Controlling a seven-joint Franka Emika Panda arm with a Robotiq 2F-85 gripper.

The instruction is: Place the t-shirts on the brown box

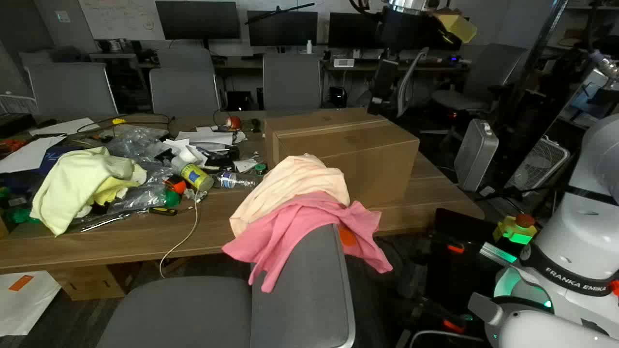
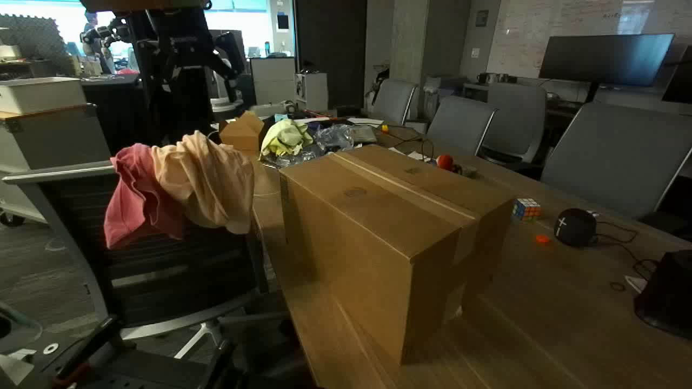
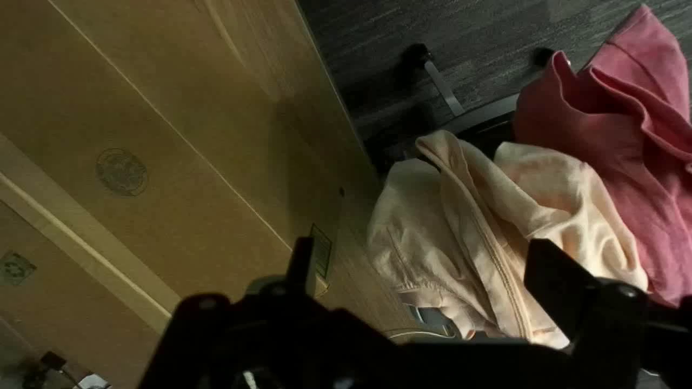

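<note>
In the wrist view we see the gripper (image 3: 424, 259) with its fingers (image 3: 557, 281) spread wide, holding nothing. The peach t-shirt (image 3: 459, 232) shows below, in the gap between them, and the pink t-shirt (image 3: 605, 138) farther off, past one fingertip. In both exterior views we find the gripper above and well apart from the two shirts, which drape together over the backrest of an office chair (image 2: 178, 270). The brown cardboard box (image 2: 351, 237) stands near them on the wooden table (image 2: 540, 313), packing tape (image 2: 400, 182) running along its top.
</note>
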